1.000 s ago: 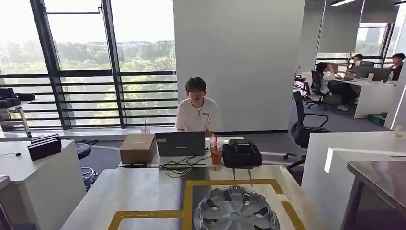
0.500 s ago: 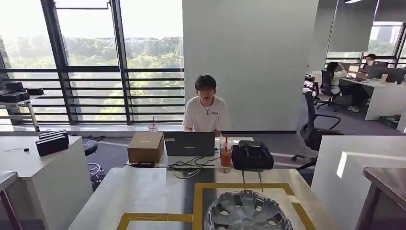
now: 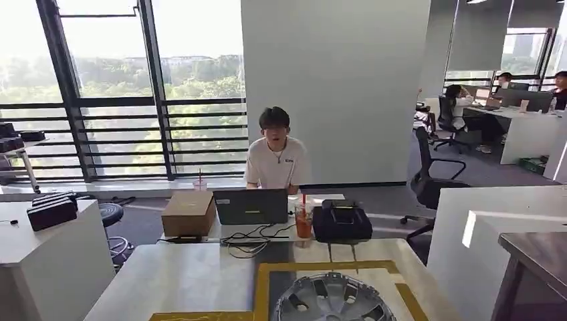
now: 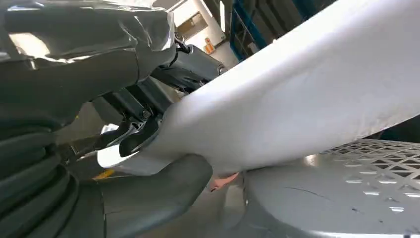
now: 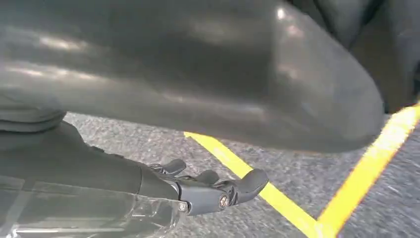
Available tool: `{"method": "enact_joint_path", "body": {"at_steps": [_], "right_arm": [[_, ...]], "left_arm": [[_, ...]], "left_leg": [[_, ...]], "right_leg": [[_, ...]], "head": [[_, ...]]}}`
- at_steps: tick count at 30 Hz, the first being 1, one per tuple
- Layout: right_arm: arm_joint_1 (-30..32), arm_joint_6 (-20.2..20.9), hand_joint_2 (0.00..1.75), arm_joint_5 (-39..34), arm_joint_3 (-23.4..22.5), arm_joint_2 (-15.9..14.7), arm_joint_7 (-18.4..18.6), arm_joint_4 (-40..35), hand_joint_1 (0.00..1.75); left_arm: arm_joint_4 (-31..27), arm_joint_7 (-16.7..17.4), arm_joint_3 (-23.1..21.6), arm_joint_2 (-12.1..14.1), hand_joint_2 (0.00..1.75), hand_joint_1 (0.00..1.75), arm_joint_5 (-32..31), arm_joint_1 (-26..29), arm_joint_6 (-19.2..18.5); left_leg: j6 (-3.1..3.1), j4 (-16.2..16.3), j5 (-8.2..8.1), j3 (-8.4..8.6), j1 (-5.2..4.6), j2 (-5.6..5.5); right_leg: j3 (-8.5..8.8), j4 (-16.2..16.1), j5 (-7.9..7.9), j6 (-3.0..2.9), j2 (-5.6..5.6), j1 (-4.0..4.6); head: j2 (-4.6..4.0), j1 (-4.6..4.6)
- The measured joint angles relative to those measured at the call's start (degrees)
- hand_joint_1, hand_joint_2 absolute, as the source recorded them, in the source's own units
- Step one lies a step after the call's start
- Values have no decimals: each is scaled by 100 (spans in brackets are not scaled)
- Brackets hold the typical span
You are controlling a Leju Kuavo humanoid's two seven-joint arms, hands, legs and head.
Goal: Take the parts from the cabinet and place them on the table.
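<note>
one hubcap [image 3: 331, 302], one laptop [image 3: 250, 206], perhaps four people [image 3: 275, 155]

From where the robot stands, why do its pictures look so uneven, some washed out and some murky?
Head view: the windows are blown out by daylight, the room dimmer. Left wrist view: a white part sits very close and soft, with glare. Right wrist view: a dark blurred shape looms over the sharper yellow floor line.
</note>
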Motion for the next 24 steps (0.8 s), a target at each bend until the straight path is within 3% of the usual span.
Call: {"method": "enact_joint_path", "body": {"at_steps": [3,4,5,6,8,9,10,11,12,14,15,16,18,20,22,24], "right_arm": [[-6,-17,0,-24,0,-5,-24,0,0],[-15,-24,0,-28,0,-5,-28,0,0],[-6,-35,0,-26,0,-13,-28,2,0],[-4,-46,0,-35,0,-11,-39,4,0],[-5,-59,0,-22,0,-29,-39,11,0],[-3,-59,0,-17,0,-42,-46,13,0],[3,-59,0,13,0,-48,-52,17,0],[8,-55,0,55,4,-62,-68,17,0],[10,-41,0,112,26,-77,-94,20,0],[-7,-35,0,199,92,-110,-129,20,0],[-24,-33,0,230,122,-123,-133,22,0],[-40,-33,0,245,146,-129,-140,22,0],[-62,-33,0,258,171,-136,-157,22,0],[-61,-35,0,260,208,-120,-166,22,0],[-60,-35,0,258,230,-129,-168,22,0],[-61,-37,0,238,236,-127,-168,28,0]], "left_arm": [[-2,126,-57,26,175,175,-172,0,126],[-4,179,-77,31,175,175,-295,-2,204],[-7,245,-125,33,175,175,-492,2,324],[-7,295,-239,77,175,175,-667,-58,514],[15,414,-462,199,175,175,-1013,-146,917],[39,514,-547,245,175,175,-1280,-193,1096],[98,627,-660,295,175,175,-1501,-233,1243],[142,702,-700,315,175,175,-1556,-244,1338],[223,864,-726,332,175,175,-1692,-307,1467],[486,1025,-758,358,175,175,-1965,-568,1532],[694,986,-761,372,175,175,-2096,-726,1536],[904,921,-754,382,175,175,-2202,-844,1538],[1216,837,-752,400,175,175,-2483,-1029,1593],[1469,824,-741,409,175,175,-2715,-1149,1672],[1689,837,-717,426,175,175,-2932,-1254,1809],[1930,852,-699,452,175,175,-3178,-1317,2009]], "left_leg": [[50,-25,-3,-11,-44,-4],[82,-115,20,71,-33,-9],[112,-239,69,167,39,3],[147,-293,86,211,22,2],[170,-293,69,209,9,4],[179,-292,55,208,3,3],[179,-290,42,214,-2,-4],[172,-290,28,232,-2,-14],[160,-284,9,252,1,-26],[114,-237,-41,284,3,-47],[71,-172,-89,264,-49,-55],[45,-161,-117,259,-50,-57],[9,-171,-116,269,-30,-47],[-57,-98,-182,224,-7,-30],[-134,504,-532,-37,29,-19],[-187,1533,-938,-563,73,-18]], "right_leg": [[-4,-44,-24,86,-6,-38],[36,-86,-29,123,-12,-10],[32,-46,-75,119,-32,-18],[-126,272,-224,100,-30,-1],[-656,1204,-548,74,-31,-15],[-912,1621,-653,88,-32,-26],[-1079,1820,-642,129,-32,-35],[-1070,1690,-523,185,-33,-45],[-916,1263,-284,259,-35,-58],[-444,185,198,348,-50,-82],[-360,-43,267,290,-58,-58],[-328,-43,288,199,-43,-63],[-336,-35,291,123,-34,-29],[-304,-65,309,59,-32,-104],[-287,-65,291,-3,-33,-106],[-290,-62,281,-19,-33,-97]], "head": [[2,-29],[2,-13],[4,-18],[2,7],[4,26],[2,13],[4,31],[2,28],[4,35],[4,46],[2,57],[2,46],[2,28],[2,39],[2,0],[2,-5]]}}
